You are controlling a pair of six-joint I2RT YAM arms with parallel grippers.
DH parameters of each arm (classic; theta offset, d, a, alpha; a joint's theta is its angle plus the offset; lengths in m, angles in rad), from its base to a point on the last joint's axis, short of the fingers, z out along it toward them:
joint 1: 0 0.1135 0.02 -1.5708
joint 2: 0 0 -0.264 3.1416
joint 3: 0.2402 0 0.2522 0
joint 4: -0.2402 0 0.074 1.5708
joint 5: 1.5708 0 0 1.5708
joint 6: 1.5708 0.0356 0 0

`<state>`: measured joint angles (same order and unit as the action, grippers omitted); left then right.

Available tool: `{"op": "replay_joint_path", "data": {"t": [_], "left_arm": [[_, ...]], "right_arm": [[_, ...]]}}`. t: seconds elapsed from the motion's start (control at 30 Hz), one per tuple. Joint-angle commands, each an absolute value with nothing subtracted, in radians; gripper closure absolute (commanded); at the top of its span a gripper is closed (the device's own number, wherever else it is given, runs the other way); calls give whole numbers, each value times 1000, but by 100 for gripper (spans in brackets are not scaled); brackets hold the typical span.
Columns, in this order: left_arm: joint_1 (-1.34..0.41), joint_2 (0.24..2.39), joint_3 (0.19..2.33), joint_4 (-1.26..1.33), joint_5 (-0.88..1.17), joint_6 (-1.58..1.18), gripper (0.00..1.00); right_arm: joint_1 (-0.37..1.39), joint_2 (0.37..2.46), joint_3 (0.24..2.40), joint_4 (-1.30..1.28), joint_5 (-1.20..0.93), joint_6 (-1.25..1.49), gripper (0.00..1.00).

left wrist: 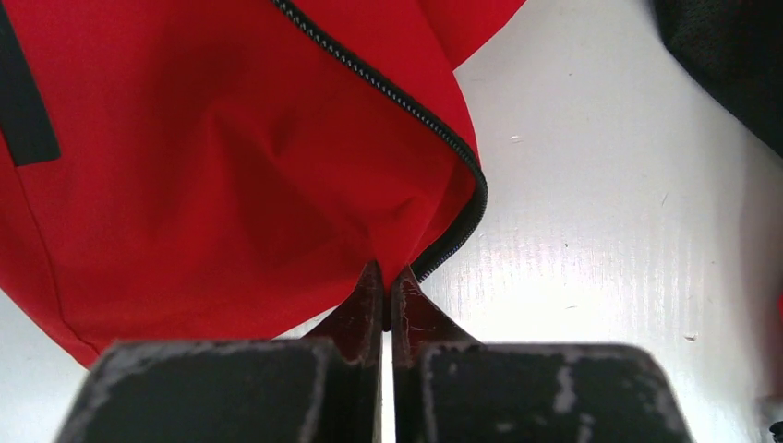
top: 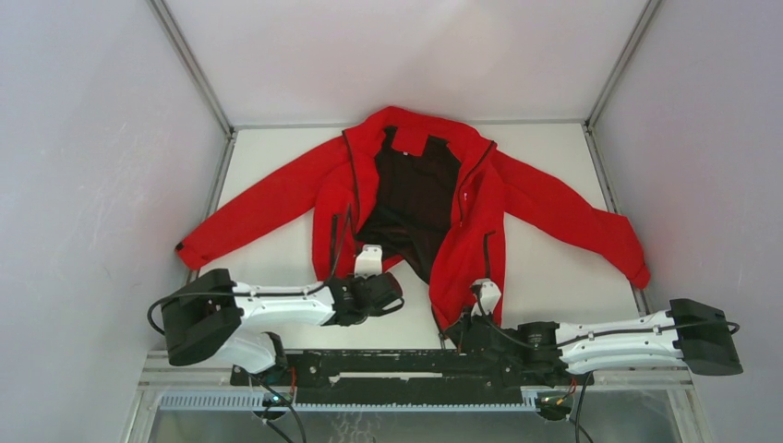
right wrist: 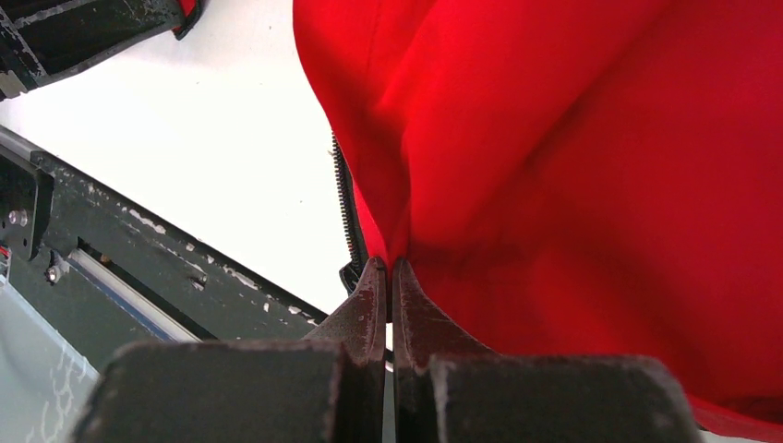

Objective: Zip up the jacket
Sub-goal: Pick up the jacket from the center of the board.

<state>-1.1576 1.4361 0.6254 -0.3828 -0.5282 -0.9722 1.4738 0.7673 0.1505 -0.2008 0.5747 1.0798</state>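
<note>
Jacket [top: 480,231] lies flat on the white table [top: 554,277], collar at the far side, hem toward the arms. The front is unzipped and spread, with black lining [top: 413,198] showing in the gap. Sleeves are splayed out to both sides, cuffs near the table's side edges.

Top view: left gripper [top: 368,266] is at the bottom corner of the left front panel. Right gripper [top: 484,293] is at the bottom corner of the right panel, which hangs lower, close to the near table edge. The two corners are well apart. Finger state is too small to read in this view.

Left wrist view fills that in. The left gripper [left wrist: 386,277] has its fingers [left wrist: 358,314] pressed together, tips pinching the red hem right beside the lower end of the zipper [left wrist: 388,88]. The zipper runs diagonally down and curls round the corner. Fabric creases converge at the tips. A black pocket slit [left wrist: 23,111] shows at the left edge and bare table to the right.

Right wrist view: the right gripper [right wrist: 389,269] also has its fingers [right wrist: 365,314] closed together, nipping a bunched red fold. The fold rises steeply off the tips, so this corner is lifted. A short run of zipper teeth [right wrist: 343,203] shows just left of the fold. The black base rail [right wrist: 138,249] runs below it, seen only here and in the top view.
</note>
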Motion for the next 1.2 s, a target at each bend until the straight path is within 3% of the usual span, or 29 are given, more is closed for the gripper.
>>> {"op": "replay_joint_path", "data": {"t": [0.0,0.4,0.83,1.17], "left_arm": [[-1167,1469,515,-379,-313,-1029,100],[-1208,1071,472,-322,-369,-1010,100],[-1213,463,251,-106,-473,-1029,100],[-1212,373,278,73,-529,-941,100]], "right_arm": [[1470,762,158,-162,567,1082,100],[1458,756,223,-22,518,933,100],[1432,798,231,526,371,659,100],[1371,951,235,959,228,370,100]]}}
